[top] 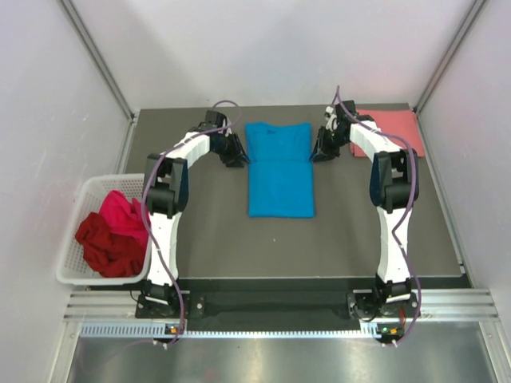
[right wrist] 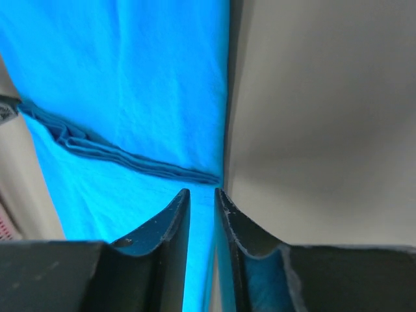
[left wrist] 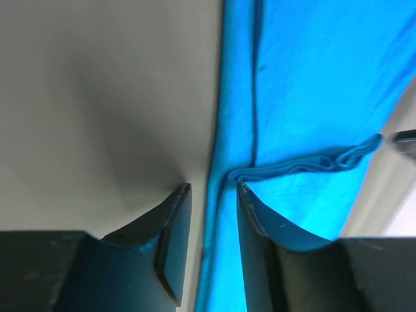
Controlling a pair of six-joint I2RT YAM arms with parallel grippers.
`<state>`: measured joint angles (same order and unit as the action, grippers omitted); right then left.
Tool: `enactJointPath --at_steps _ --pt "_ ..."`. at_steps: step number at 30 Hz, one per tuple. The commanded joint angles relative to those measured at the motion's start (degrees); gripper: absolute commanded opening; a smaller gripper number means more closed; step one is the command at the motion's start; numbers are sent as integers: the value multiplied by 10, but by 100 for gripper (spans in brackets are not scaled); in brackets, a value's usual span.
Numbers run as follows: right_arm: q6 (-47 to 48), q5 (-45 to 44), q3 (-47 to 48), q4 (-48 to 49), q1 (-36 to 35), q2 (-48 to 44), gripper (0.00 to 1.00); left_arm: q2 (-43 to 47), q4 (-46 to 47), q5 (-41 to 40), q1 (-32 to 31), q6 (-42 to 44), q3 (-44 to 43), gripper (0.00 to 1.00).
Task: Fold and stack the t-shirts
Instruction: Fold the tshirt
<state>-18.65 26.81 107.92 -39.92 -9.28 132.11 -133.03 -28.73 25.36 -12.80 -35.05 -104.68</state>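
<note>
Two t-shirts, one magenta (top: 120, 211) and one dark red (top: 108, 249), lay heaped in a white basket (top: 69, 275) just beside the left edge of the tabletop (top: 319, 247). A salmon t-shirt (top: 391, 128) lay flat at the far right corner, partly hidden behind the right arm (top: 393, 179). Nothing lay between the arms and the blue t-shirt (top: 279, 179).

That blue t-shirt was spread flat at the far middle of the tabletop. Its far part was about as wide as the near part. A bunched ridge of cloth (left wrist: 305, 162) ran across it from side to side, level with both wrists.

Both arms reached forward and bent inward, so each wrist was low at one side edge of the blue t-shirt. The left arm (top: 168, 191) had its jaws released, straddling the shirt's left edge where the ridge ended. One finger (left wrist: 172, 244) was over bare tabletop and the other finger (left wrist: 257, 240) over the cloth. The right jaws were drawn close together on the shirt's right edge, with blue cloth in the slit between them, not yet grasping the blue t-shirt
</note>
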Motion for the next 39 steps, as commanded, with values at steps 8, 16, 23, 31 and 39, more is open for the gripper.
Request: enactJointPath --at_steps 8,16,23,31,39 --pt "31 25 -71 -49 -49 -162 34 185 -7 9 -39 -13 101 39" --pt "-16 159 -335 93 -78 -247 21 233 234 132 -81 -165 352 29" --pt "4 143 -446 148 -42 -230 10 200 184 84 -71 -115 429 22" --pt "25 95 -426 93 -44 -261 10 259 89 41 -72 -52 397 24" --pt "-47 155 -341 122 -149 -258 12 271 115 90 -119 -102 331 27"
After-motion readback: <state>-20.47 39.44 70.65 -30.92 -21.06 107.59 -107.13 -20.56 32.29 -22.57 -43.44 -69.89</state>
